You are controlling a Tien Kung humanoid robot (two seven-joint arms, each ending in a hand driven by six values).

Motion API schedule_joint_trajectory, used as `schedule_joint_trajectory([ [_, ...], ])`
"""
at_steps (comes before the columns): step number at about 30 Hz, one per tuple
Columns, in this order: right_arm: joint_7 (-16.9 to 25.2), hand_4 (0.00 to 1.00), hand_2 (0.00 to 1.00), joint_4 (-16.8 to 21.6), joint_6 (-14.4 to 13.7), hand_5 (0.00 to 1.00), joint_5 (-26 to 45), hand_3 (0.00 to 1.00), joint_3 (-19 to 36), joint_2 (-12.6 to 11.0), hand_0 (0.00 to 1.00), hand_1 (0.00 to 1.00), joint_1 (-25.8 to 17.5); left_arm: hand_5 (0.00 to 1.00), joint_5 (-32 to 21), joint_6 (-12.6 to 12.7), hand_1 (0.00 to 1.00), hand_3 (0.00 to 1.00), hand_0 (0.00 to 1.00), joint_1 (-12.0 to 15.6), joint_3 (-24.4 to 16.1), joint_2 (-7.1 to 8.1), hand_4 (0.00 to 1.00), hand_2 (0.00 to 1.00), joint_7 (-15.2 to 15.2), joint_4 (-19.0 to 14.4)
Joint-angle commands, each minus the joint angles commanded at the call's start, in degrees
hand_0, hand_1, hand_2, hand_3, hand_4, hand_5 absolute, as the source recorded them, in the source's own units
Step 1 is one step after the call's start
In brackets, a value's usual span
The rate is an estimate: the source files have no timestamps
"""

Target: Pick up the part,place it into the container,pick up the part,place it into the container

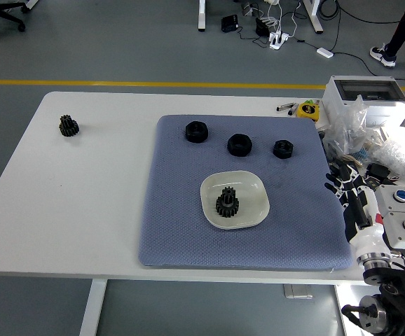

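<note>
My right hand [351, 198], fingers loose and empty at 3 o'clock of the mat [188, 231], risks catching the plastic bags [371, 143] when reaching for the nuts [239, 144] at 12 o'clock of the dish [253, 187].

The right hand [351, 201] has black fingers with white segments, a white cylindrical wrist, then a silver ring and black jointed arm [392, 301] below.

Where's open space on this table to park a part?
Bare white table between the lone black gear and the blue mat; also mat below the white dish. Crowded: right edge, plastic bags and the right hand.
</note>
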Motion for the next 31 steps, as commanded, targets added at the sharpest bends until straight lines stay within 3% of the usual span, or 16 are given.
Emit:
schedule_joint_trajectory([
  [19, 0.43, 0.998, 0.845, -0.22, 0.05, 0.786, 0.28, 0.844, -0.49, 0.39, 0.888, 0.847, -0.11, 0.614, -0.2, -0.06, 0.721, 0.632, 0.726, 0.22, 0.21, 0.14, 0.701, 0.777, 0.1, -0.06],
  [20, 0.38, 0.998, 0.882, -0.21, 0.1, 0.808, 0.23, 0.894, -0.47, 0.4, 0.937, 0.876, -0.1, 0.613, -0.27, -0.06, 0.721, 0.631, 0.726, 0.24, 0.26, 0.15, 0.702, 0.777, 0.08, -0.07],
  [25, 0.02, 0.998, 0.882, -0.23, 0.62, 0.808, -0.09, 0.894, -0.28, 0.39, 0.937, 0.876, -0.04, 0.613, -0.27, -0.1, 0.721, 0.631, 0.726, 0.19, 0.3, 0.17, 0.702, 0.777, 0.06, -0.08],
  [26, 0.02, 0.998, 0.925, -0.24, 0.73, 0.91, -0.15, 0.946, -0.27, 0.38, 0.998, 0.915, -0.04, 0.611, -0.31, -0.09, 0.721, 0.632, 0.726, 0.16, 0.34, 0.17, 0.701, 0.777, 0.04, -0.08],
  [31, 0.53, 0.998, 0.925, -0.4, 1.72, 0.91, -0.07, 0.946, -0.29, 0.41, 0.998, 0.915, -0.04, 0.611, -0.4, -0.08, 0.721, 0.632, 0.726, 0.07, 0.39, 0.13, 0.701, 0.777, -0.01, -0.1],
])
